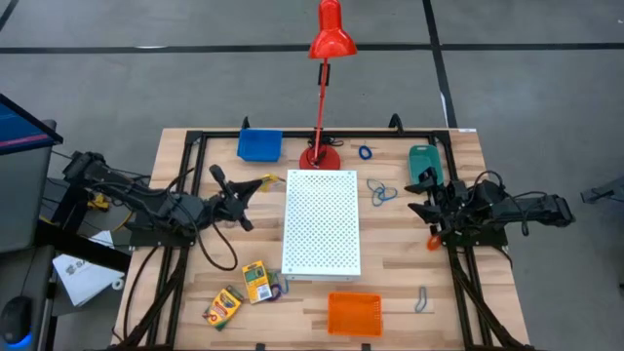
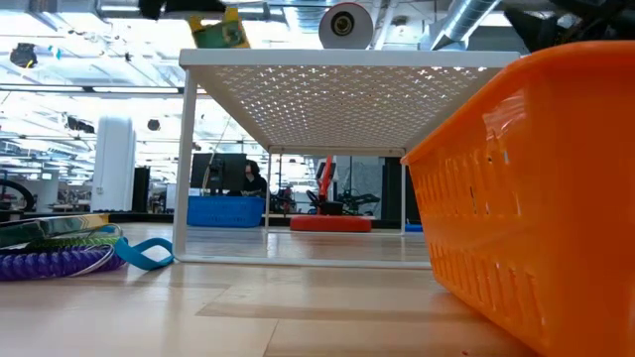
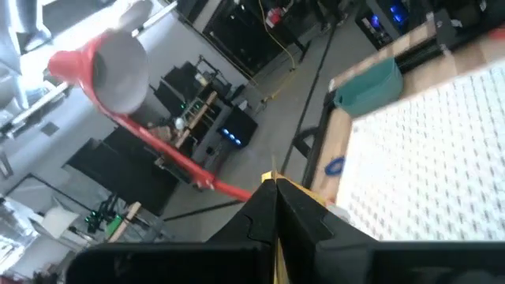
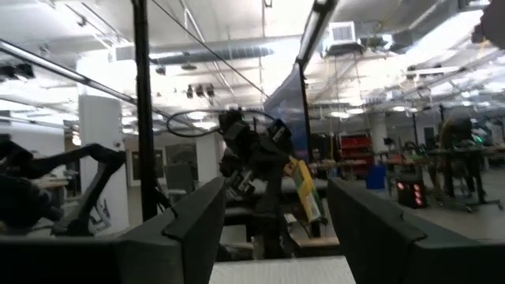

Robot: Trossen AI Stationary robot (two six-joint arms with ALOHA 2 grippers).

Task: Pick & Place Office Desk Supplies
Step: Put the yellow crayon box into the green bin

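My left gripper (image 1: 252, 187) hangs left of the white perforated board (image 1: 322, 222), shut on a yellow-and-green crayon box (image 1: 267, 180). The low view shows that box (image 2: 220, 31) high up, about level with the board's top. Two more crayon boxes (image 1: 255, 281) (image 1: 223, 307) lie flat on the table near the front left. A blue tray (image 1: 259, 144), a teal tray (image 1: 425, 161) and an orange tray (image 1: 354, 314) stand on the table. Blue loops (image 1: 382, 192) lie right of the board. My right gripper (image 1: 426, 195) waits open at the right side, holding nothing. My left gripper pinches the crayon box between its two fingers; in the wrist view only a thin yellow edge (image 3: 269, 180) shows between the shut fingers. The fingers come about level from the table's left. The box (image 4: 304, 189) sticks out past the fingertips, tilted, lifted clear of the table.
A red desk lamp (image 1: 328, 44) stands on its base (image 1: 320, 156) behind the board. A small blue loop (image 1: 365, 153) lies next to it and a grey clip (image 1: 422, 297) near the front right. A purple coil (image 2: 50, 263) and a teal loop (image 2: 144, 255) lie by the front crayon boxes.
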